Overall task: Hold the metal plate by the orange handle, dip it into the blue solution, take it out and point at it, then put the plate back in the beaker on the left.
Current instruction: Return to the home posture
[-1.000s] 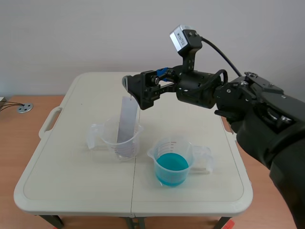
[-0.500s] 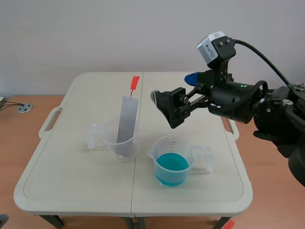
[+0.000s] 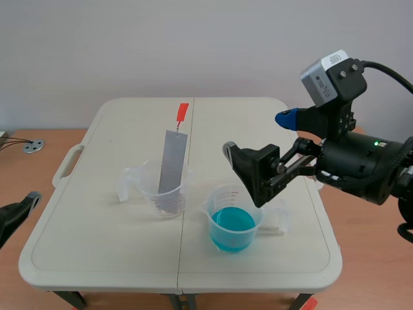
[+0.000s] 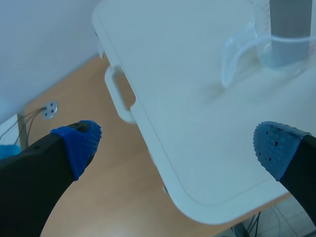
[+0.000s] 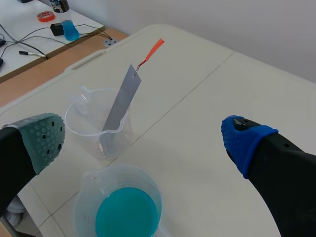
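Observation:
A grey metal plate [image 3: 172, 161] leans upright in the clear beaker [image 3: 161, 188] on the left, its orange handle [image 3: 182, 114] sticking up free. To the right stands the beaker of blue solution [image 3: 232, 223]. My right gripper [image 3: 257, 134] hangs open above and just right of the blue beaker, holding nothing. In the right wrist view the plate [image 5: 121, 101], its handle [image 5: 154, 49] and the blue solution [image 5: 126, 212] lie ahead of the open right gripper [image 5: 143, 137]. My left gripper [image 4: 176, 143] is open high over the table's near left corner, off the table edge in the scene view [image 3: 16, 213].
The white folding table [image 3: 97, 258] has a carry handle [image 3: 68, 165] on its left edge. A wooden desk top surrounds it, with a small metal disc and cable [image 3: 33, 146] at the far left. A side desk with cables and a small bottle [image 5: 64, 19] shows beyond the table.
My right arm has drawn back to the right, away from the plate's handle, gripper open. The left gripper's tip has come into view at the lower left.

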You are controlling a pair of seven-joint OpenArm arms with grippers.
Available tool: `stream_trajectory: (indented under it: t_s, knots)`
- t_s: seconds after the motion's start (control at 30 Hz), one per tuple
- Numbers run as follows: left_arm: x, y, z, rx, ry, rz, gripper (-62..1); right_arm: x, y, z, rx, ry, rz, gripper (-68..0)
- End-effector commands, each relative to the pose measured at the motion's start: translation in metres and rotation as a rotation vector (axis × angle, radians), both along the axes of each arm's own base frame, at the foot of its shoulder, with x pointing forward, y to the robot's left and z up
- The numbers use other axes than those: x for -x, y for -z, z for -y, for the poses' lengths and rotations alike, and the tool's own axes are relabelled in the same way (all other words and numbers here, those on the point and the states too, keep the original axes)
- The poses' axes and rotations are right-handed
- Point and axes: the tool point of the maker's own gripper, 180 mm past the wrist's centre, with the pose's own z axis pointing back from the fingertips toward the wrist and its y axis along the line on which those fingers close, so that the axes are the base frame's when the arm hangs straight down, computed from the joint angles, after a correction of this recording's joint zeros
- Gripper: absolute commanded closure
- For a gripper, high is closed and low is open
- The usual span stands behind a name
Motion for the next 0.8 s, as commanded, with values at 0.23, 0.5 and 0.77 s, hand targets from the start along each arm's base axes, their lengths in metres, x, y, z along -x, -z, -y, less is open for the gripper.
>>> stream_trajectory:
  t_s: [0.23,0.5,0.77]
  knots:
    - [-0.021,-0.04,0.031,0.142,0.081,0.154,-62.3,0.02,-0.001,0.01,0.026,0.021,0.027,-66.3]
    - [-0.03,-0.046,0.063,0.192,0.161,0.174,-62.3,0.043,0.006,0.007,0.005,0.015,-0.002,-66.3]
    - [-0.028,-0.039,0.096,0.242,0.216,0.159,-62.3,0.051,0.006,0.007,0.028,0.03,0.017,-66.3]
